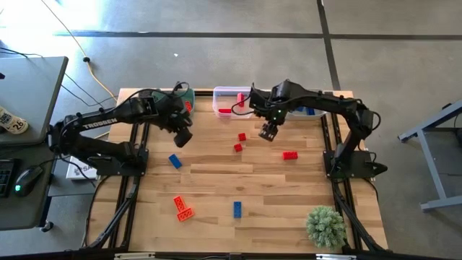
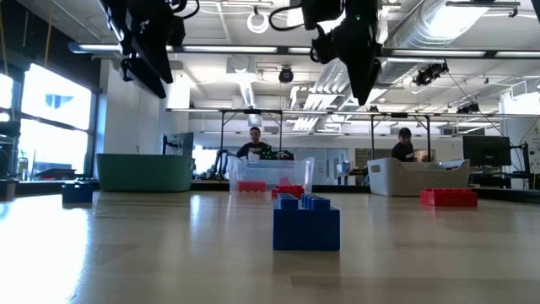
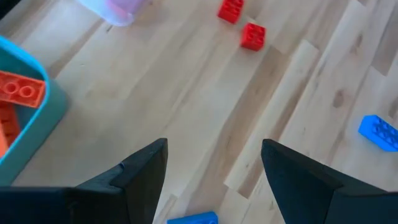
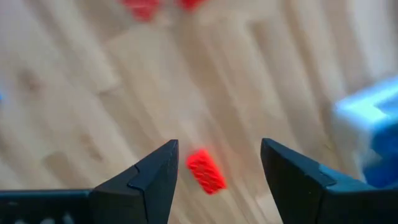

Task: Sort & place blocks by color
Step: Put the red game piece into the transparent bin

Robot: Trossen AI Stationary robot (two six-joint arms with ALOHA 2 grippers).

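Observation:
Red, orange and blue studded blocks lie scattered on the wooden table: two small red ones (image 1: 242,136) (image 1: 237,147), a red oblong (image 1: 289,154), blue ones (image 1: 175,160) (image 1: 237,209) and an orange pair (image 1: 182,208). My left gripper (image 1: 182,136) hangs open and empty above the table near the green bin (image 1: 184,97), which holds orange blocks (image 3: 22,93). My right gripper (image 1: 269,132) is open and raised in front of the clear bin (image 1: 231,100). Its wrist view shows a red block (image 4: 206,171) lying on the table below, between the fingers and apart from them.
Green, clear and grey (image 1: 312,110) bins stand in a row along the far edge; the clear one holds red blocks (image 2: 287,190). A small green plant (image 1: 326,225) sits at the near right corner. People are at benches in the room beyond.

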